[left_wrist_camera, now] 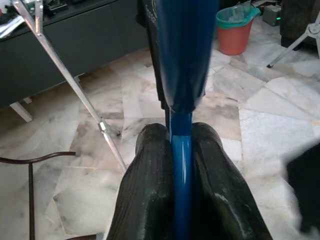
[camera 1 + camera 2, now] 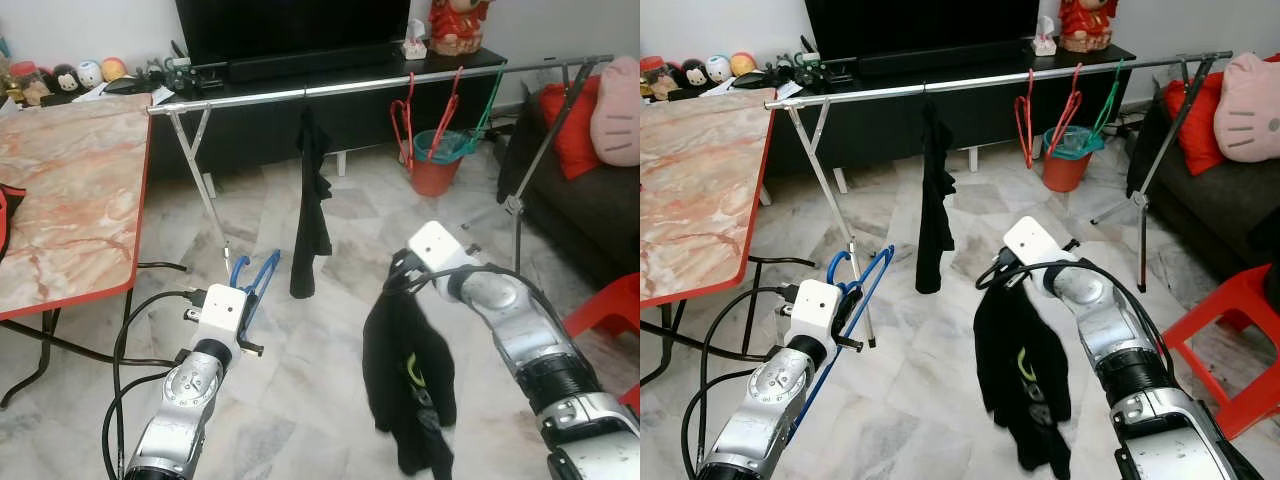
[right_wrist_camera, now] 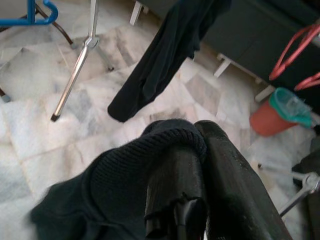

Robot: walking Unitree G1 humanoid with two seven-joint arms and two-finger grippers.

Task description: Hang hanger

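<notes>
The left hand [image 2: 243, 300] is pinching the blue hanger [image 2: 258, 280], hook pointing far toward the rail [image 2: 330, 88]; the right hand [image 2: 400, 285] is clamping a black garment [image 2: 405, 370].

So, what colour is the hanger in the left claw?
Blue; the hanger shows best in the left wrist view.

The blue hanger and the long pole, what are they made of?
The blue hanger, pinched in the left gripper, looks like smooth, glossy plastic: solid colour with soft highlights. The long pole looks like shiny metal: silvery, with bright reflections, on thin silver legs.
</notes>
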